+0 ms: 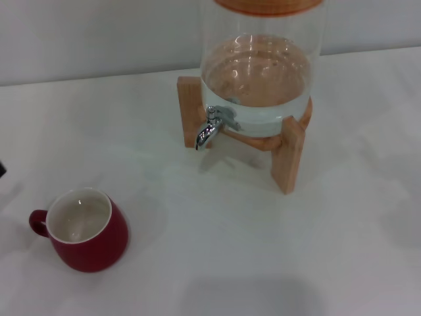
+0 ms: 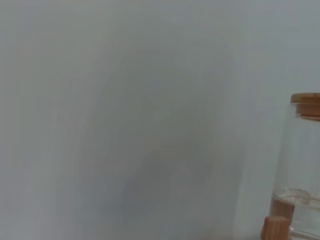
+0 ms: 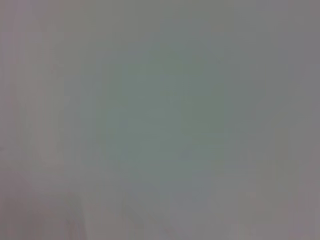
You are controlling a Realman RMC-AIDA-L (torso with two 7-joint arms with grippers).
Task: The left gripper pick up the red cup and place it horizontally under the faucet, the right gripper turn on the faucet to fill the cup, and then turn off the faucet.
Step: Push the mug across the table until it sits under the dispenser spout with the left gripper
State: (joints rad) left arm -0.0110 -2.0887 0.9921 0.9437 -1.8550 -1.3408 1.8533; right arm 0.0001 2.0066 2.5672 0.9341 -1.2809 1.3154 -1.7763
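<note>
The red cup (image 1: 82, 230) stands upright on the white table at the near left of the head view, cream inside, its handle pointing left. The chrome faucet (image 1: 212, 126) sticks out of the front of the glass jar (image 1: 260, 66), spout curving down, well to the right of and beyond the cup. A small dark sliver at the left edge of the head view may be part of the left arm. Neither gripper shows in any view. The right wrist view shows only a blank grey surface.
The jar holds water and sits on a light wooden stand (image 1: 289, 155) at the back centre-right. The jar's side with its wooden lid (image 2: 306, 104) shows in the left wrist view. A pale wall runs behind the white table (image 1: 263, 250).
</note>
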